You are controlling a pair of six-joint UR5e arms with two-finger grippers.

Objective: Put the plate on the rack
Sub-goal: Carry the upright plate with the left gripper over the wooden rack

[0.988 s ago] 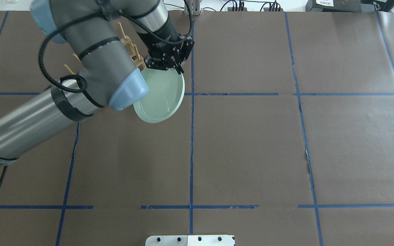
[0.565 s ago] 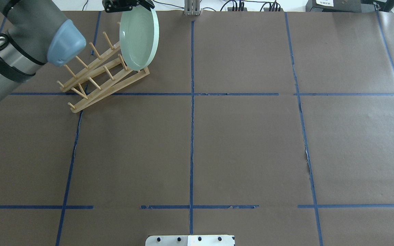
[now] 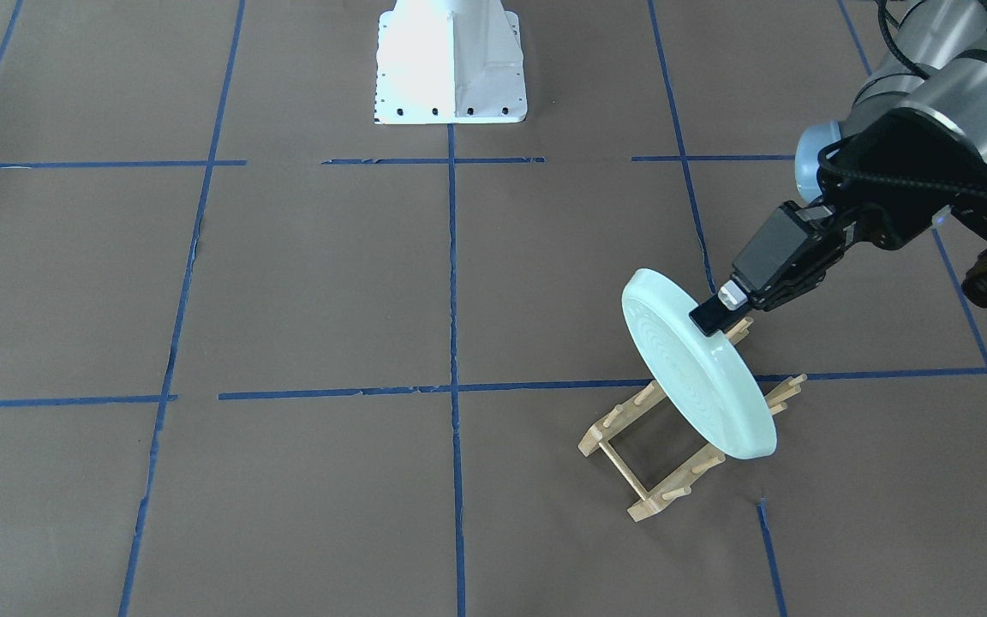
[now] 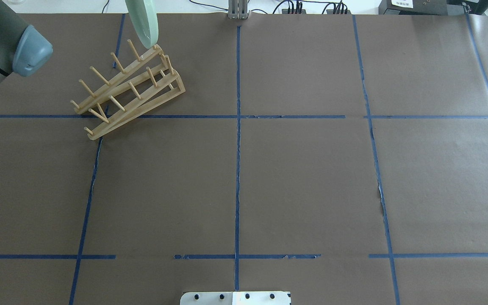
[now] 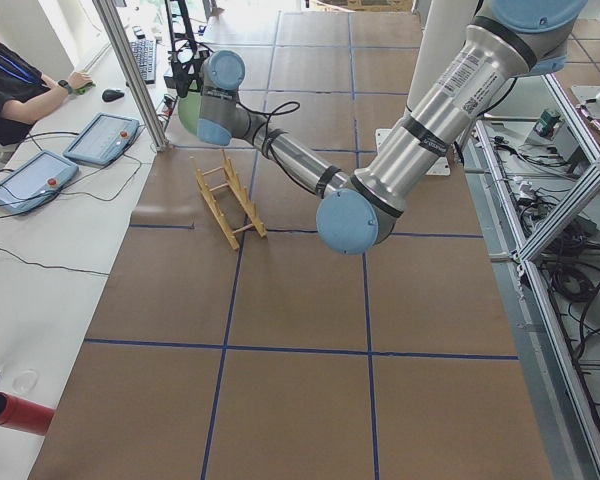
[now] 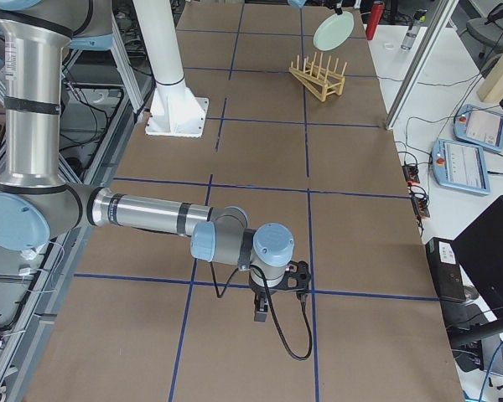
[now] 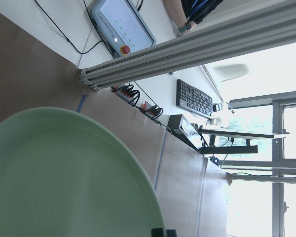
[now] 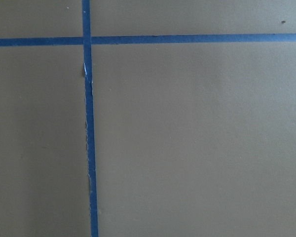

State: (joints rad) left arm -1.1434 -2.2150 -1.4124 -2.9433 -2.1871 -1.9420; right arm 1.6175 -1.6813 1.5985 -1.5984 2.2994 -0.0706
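My left gripper (image 3: 710, 315) is shut on the rim of the plate (image 3: 699, 368), a pale mint-green disc held on edge and tilted, above the far end of the rack (image 3: 596, 439). In the overhead view the plate (image 4: 143, 23) shows edge-on at the top edge, its lower rim just over the rack (image 4: 159, 99); the gripper is out of that frame. The lower left of the left wrist view is filled by the plate (image 7: 64, 177). The right gripper (image 6: 272, 293) hangs low over bare paper far from the rack; I cannot tell whether it is open or shut.
The white robot base (image 3: 451, 60) stands mid-table on the robot's side. A person (image 5: 10, 80) sits at a side desk with control tablets (image 5: 105, 138) beyond the rack. An aluminium post (image 5: 130, 70) rises near the plate. Brown paper with blue tape lines covers the table.
The plate went from being held low just right of the rack to being raised on edge and carried back and left over the rack's far end. The left arm drew back to the left.
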